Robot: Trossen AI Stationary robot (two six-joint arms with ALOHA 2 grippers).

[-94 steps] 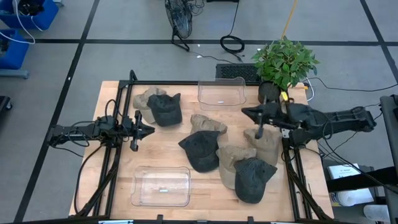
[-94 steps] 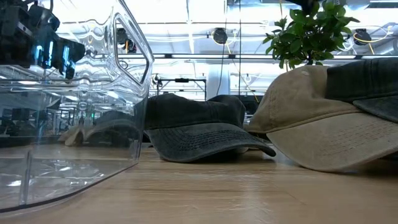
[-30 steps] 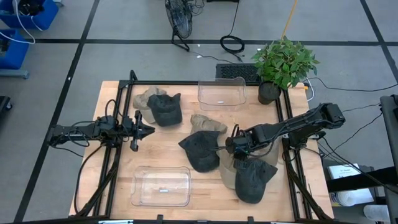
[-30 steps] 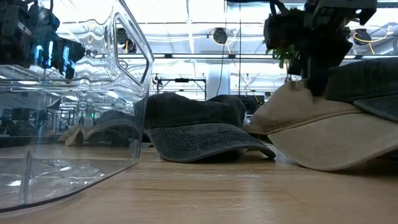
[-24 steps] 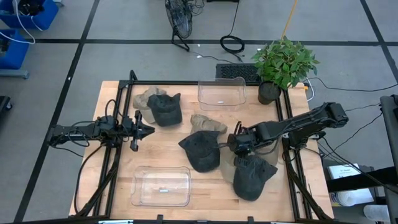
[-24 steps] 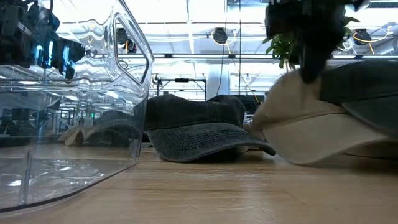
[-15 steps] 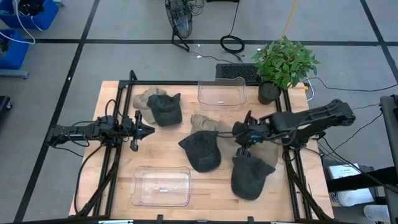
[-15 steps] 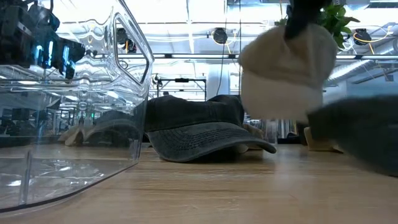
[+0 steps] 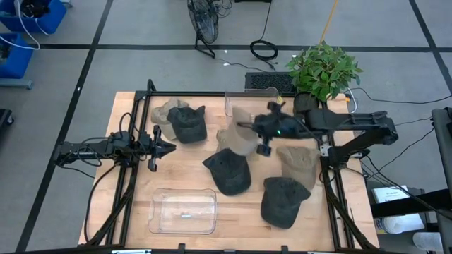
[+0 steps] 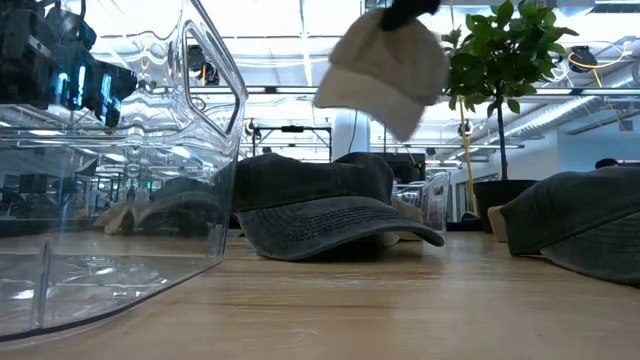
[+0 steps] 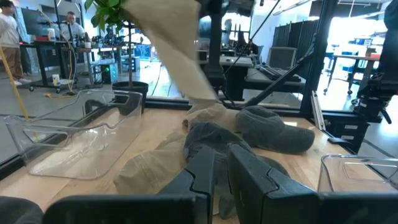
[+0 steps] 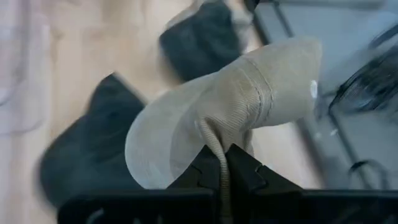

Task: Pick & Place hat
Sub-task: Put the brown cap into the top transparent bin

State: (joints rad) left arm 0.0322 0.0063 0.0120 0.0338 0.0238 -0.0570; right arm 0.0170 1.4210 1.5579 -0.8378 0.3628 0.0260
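Dangling from the right pincer (image 9: 263,132), airborne: tan hat (image 9: 241,137)

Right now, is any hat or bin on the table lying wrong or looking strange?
Nothing looks damaged or spilled. The only unusual thing is the tan hat hanging in the air from the right gripper, off the table near the far clear bin. The other hats lie loosely, some overlapping. The left gripper waits.

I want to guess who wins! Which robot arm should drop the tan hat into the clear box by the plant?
Probably the right one. The right gripper already holds the tan hat in the air, close beside the clear box. The left gripper waits at the table's left edge, holding nothing.
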